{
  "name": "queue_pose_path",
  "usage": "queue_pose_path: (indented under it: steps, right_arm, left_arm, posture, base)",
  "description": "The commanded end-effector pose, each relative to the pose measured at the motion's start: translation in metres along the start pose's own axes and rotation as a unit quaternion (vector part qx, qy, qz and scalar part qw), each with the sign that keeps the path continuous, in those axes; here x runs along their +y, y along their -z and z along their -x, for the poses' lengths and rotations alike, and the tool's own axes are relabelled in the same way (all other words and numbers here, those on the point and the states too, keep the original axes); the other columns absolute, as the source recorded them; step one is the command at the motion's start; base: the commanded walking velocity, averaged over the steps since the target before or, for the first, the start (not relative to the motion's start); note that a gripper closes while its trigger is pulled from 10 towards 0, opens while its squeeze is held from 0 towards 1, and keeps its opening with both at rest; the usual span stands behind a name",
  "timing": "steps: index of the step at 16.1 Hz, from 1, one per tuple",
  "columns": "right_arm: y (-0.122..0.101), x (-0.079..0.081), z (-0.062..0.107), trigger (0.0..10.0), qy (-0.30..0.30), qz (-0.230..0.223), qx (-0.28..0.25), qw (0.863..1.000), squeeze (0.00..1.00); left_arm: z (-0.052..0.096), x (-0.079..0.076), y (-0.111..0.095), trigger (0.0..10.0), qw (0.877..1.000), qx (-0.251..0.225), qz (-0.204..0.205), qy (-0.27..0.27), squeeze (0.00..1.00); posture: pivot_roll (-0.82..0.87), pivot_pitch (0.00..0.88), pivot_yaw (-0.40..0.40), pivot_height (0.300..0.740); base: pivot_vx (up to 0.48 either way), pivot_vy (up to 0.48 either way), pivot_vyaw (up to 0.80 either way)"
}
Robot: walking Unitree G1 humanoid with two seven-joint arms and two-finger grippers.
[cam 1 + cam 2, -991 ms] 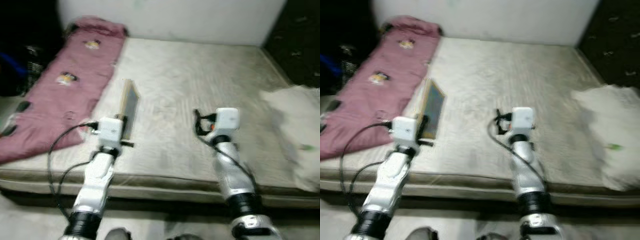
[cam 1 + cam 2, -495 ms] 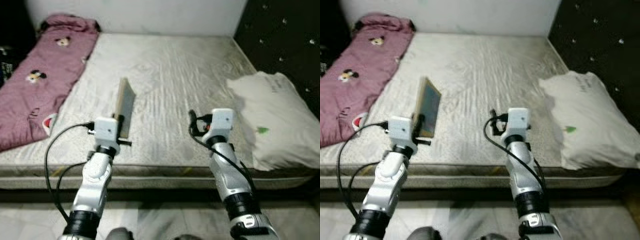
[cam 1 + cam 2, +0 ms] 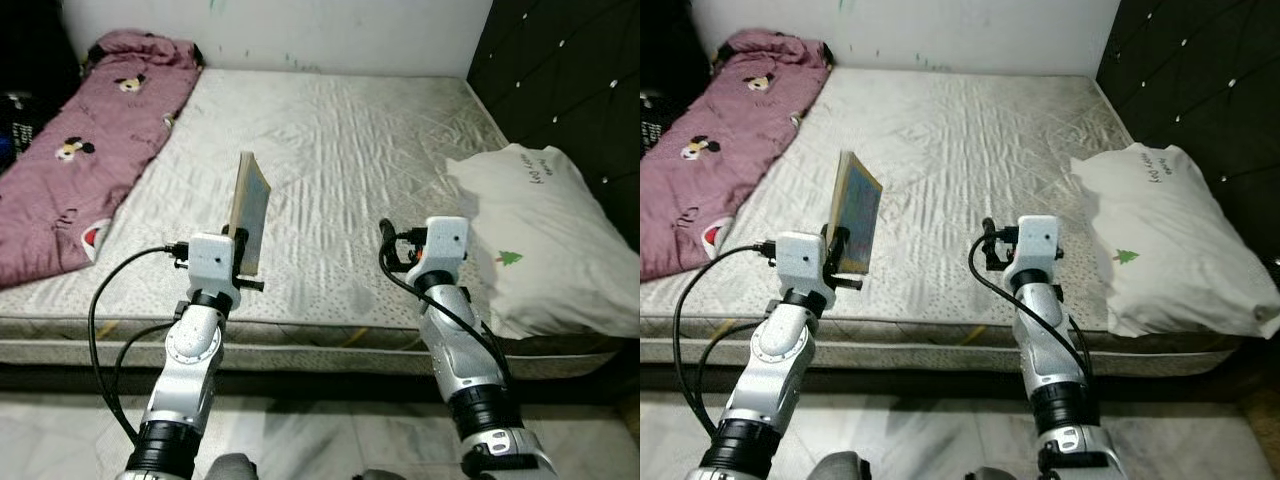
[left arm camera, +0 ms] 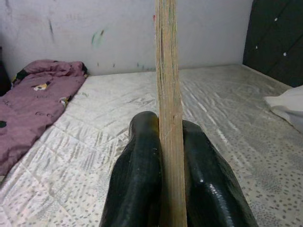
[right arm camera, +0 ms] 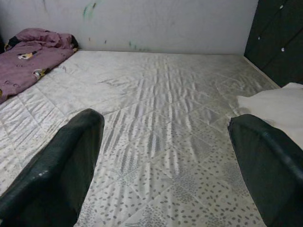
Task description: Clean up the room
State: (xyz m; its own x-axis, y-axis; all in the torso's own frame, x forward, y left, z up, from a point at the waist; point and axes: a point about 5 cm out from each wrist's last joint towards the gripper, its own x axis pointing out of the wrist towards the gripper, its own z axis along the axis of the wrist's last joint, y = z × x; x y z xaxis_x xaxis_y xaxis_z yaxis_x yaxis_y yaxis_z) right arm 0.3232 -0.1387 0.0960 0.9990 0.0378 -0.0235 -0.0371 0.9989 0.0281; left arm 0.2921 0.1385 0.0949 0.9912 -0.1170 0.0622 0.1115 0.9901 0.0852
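My left gripper is shut on a thin flat book with a tan edge. It holds the book upright and edge-on over the front part of the bare grey mattress. In the left wrist view both black fingers press against the sides of the book. My right gripper hovers open over the mattress with nothing between its fingers. It sits level with the left one.
A crumpled pink blanket with cartoon prints lies along the left side of the mattress. A white pillow rests at the right edge, against a dark padded wall. Pale floor tiles run along the bed's front.
The camera swung right and the picture sharpened, bringing the whole pillow into view. Both arms keep the same pose, and the book stays in the left gripper.
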Motion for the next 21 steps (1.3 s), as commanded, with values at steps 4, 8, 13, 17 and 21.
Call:
queue_pose_path:
  steps: [4,8,13,17,21]
  right_arm:
    - [-0.0048,0.0011,-0.0026,10.0,-0.004,0.001,-0.010,1.000,0.00]
    - [-0.0045,0.0008,-0.0029,10.0,-0.002,0.002,-0.009,1.000,0.00]
    - [-0.0043,0.0006,-0.0029,10.0,-0.001,0.002,-0.008,1.000,0.00]
    - [-0.0045,0.0001,-0.0031,10.0,0.001,0.002,-0.010,1.000,0.00]
    - [-0.0047,-0.0003,-0.0032,10.0,0.002,0.002,-0.011,1.000,0.00]
  left_arm:
    - [-0.0030,0.0034,-0.0118,10.0,0.999,-0.032,0.001,0.005,0.00]
    - [-0.0032,0.0031,-0.0121,10.0,0.999,-0.033,0.003,0.008,0.00]
    - [-0.0031,0.0029,-0.0122,10.0,0.999,-0.032,0.003,0.010,0.00]
    - [-0.0032,0.0031,-0.0118,10.0,0.999,-0.031,0.001,0.011,0.00]
    - [-0.0033,0.0030,-0.0115,10.0,0.999,-0.030,0.000,0.012,0.00]
  posture:
    - [0.06,0.000,-0.018,0.740]
    - [0.06,0.000,-0.018,0.740]
    - [0.06,0.000,-0.017,0.740]
    - [0.06,0.000,-0.015,0.740]
    - [0.06,0.000,-0.015,0.740]
  base:
    - [0.067,0.000,0.00]
    - [0.276,0.000,0.00]
    - [0.277,0.000,0.00]
    - [0.277,0.000,0.00]
    - [0.277,0.000,0.00]
